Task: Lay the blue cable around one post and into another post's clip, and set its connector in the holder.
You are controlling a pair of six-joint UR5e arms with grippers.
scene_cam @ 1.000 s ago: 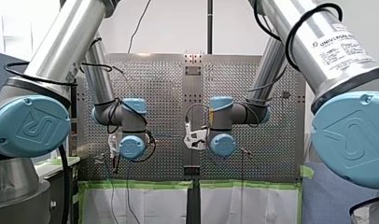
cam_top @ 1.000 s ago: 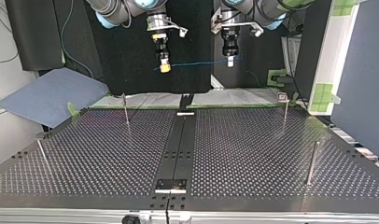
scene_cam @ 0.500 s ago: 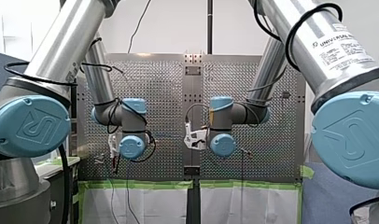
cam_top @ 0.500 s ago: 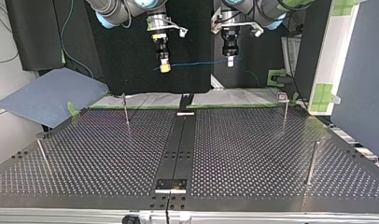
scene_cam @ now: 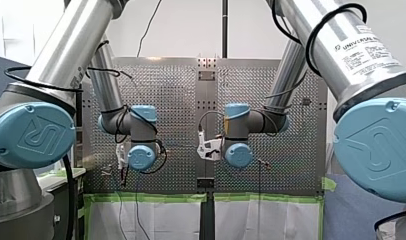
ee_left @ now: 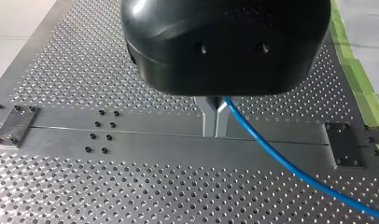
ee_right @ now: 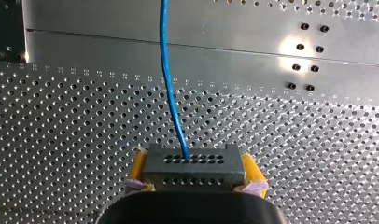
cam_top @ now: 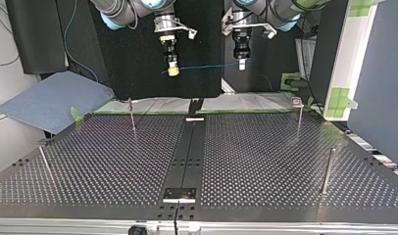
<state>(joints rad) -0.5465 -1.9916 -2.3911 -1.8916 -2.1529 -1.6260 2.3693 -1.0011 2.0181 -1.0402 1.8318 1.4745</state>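
The blue cable (cam_top: pixel 207 65) hangs stretched between my two grippers, high above the green-taped edge of the perforated table (cam_top: pixel 265 156). In the top view my right gripper (cam_top: pixel 173 72) is shut, its yellow pads on the cable's end. The right wrist view shows this gripper (ee_right: pixel 192 175) clamped on a dark grey connector (ee_right: pixel 191 163) with rows of holes, the cable (ee_right: pixel 171 93) running away from it. My left gripper (cam_top: pixel 242 65) is shut on the cable further along. In the left wrist view its metal fingers (ee_left: pixel 209 122) pinch the cable (ee_left: pixel 271 154), which trails off to one side.
Thin upright posts stand on the table: one (cam_top: pixel 132 115) at the top view's left, one with a small clip on top (cam_top: pixel 299 115) at its right, a thicker post (cam_top: pixel 327 170) nearer the camera, and a leaning pin (cam_top: pixel 44 164). A black strip (cam_top: pixel 187 156) runs down the middle.
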